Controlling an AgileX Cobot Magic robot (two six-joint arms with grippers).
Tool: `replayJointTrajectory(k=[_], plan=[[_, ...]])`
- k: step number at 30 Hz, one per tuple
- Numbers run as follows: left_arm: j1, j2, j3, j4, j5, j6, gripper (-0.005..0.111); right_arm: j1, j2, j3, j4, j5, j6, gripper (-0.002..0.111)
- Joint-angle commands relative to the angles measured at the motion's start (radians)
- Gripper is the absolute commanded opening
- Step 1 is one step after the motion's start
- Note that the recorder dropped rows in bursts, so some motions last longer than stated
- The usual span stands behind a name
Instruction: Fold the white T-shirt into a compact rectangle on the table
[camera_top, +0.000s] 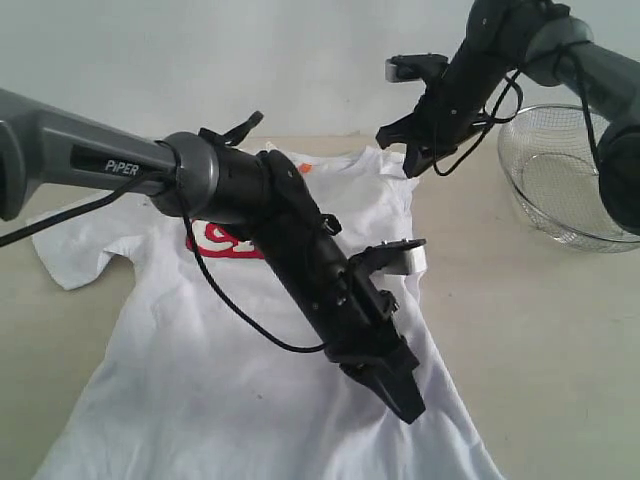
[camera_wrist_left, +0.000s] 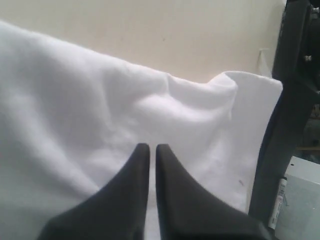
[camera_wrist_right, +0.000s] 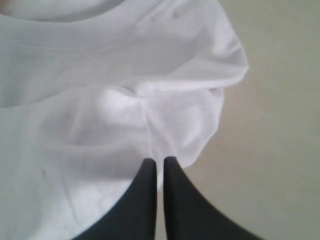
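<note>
- We see the left end effector (camera_top: 405, 405) with its jaws drawn to a thin slit, poised over the lower body of the white T-shirt (camera_top: 250, 385).
- The right end effector (camera_top: 412, 165) is equally narrow, at the bunched sleeve beside the collar.
- The shirt lies spread chest-up on the pale beige worktop (camera_top: 540, 340), its red lettering partly hidden by the left arm.
- A wire basket (camera_top: 560, 175) stands on the worktop, apart from the shirt.
- We note a plain grey-white wall (camera_top: 250, 60) behind.
</note>
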Motion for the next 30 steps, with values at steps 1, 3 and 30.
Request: replayJointTrajectory(k=[1,3,30], plan=[[0.012,-0.001,0.007,0.075,-0.014,-0.040,0.005,0.012,-0.028,0.004,0.056,0.009,-0.020,0.000],[0.030,-0.001,0.007,0.115,-0.022,-0.055,0.005,0.024,-0.042,0.010,0.001,0.009,0.009,0.000],[0.220,-0.002,0.007,0.223,-0.160,-0.124,0.005,0.152,-0.471,0.974,0.120,-0.176,-0.071,0.000]])
